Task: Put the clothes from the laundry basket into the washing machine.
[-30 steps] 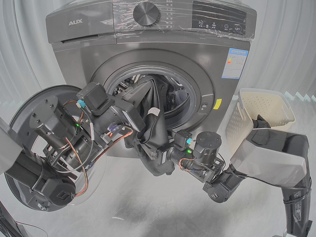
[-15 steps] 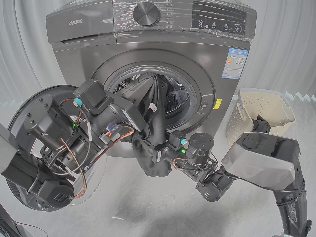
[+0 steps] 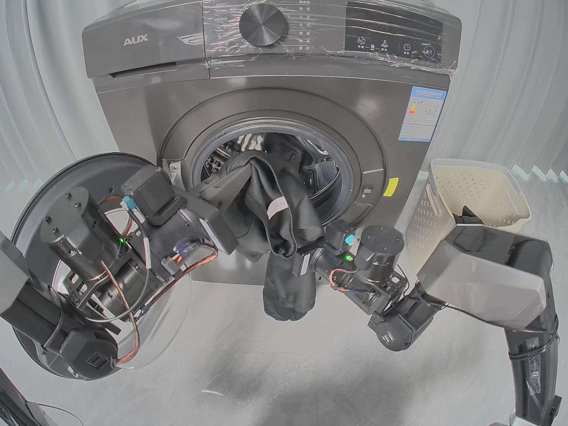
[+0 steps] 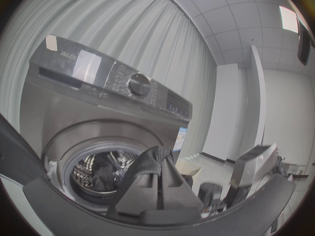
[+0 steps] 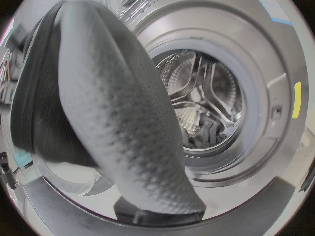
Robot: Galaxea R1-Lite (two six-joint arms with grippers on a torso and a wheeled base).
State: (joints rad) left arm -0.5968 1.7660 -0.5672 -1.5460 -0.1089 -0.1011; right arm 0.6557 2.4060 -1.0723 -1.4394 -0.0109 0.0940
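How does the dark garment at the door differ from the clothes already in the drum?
The dark garment hangs across the washing machine opening, its lower end dangling outside; the drum clothes lie inside on the drum floor. The left hand grips the dark garment; nothing touches the drum clothes. Both are dark fabric.

Bright, even, diffuse light. Source: ceiling panel (image 4: 288, 18) in the left wrist view, blown out white. Glare patches on the plastic wrap (image 3: 307, 36) across the top of the washing machine (image 3: 272, 96); white reflection on its drawer front (image 4: 86, 66). Drum (image 5: 203, 92) steel throws highlights, darker deeper in. Black garment (image 5: 115, 115) at the right wrist lens: one face lit grey, the other shaded. Wrist views heavy fisheye, black corners; head view bows the curtain (image 3: 41, 90) at its edges.
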